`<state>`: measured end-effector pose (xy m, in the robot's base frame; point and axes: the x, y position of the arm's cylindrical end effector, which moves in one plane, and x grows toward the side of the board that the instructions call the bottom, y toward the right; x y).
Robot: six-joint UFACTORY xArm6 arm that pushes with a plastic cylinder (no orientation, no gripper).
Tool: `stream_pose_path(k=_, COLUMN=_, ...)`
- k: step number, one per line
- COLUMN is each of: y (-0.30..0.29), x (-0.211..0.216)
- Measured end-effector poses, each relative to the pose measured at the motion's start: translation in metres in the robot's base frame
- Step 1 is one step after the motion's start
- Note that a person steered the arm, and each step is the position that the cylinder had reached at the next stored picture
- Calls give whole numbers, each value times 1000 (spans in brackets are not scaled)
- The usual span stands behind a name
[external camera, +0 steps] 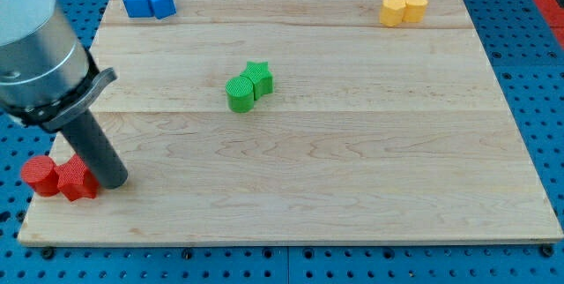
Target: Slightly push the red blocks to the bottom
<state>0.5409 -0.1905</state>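
Note:
Two red blocks lie side by side at the board's lower left edge: a red round block [39,176] and a red star-like block [77,180]. My tip [113,181] rests on the board just to the right of the red star-like block, touching or nearly touching it. The dark rod rises up and to the left toward the grey arm body [35,63] at the view's left.
Two blue blocks [149,3] sit at the board's top left. Two yellow blocks [404,9] sit at the top right. A green round block [239,93] and a green star block [259,77] touch near the middle. The wooden board [352,169] lies on a blue pegboard.

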Motion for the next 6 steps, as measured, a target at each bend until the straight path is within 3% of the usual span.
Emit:
stream_pose_path(k=1, y=42, x=-30)
stream_pose_path(k=2, y=25, x=-70)
stream_pose_path(k=3, y=-64, x=-97)
stream_pose_path(k=4, y=-114, x=-97)
stream_pose_path(k=5, y=-114, x=-97)
stream_pose_path(k=6, y=-114, x=-67)
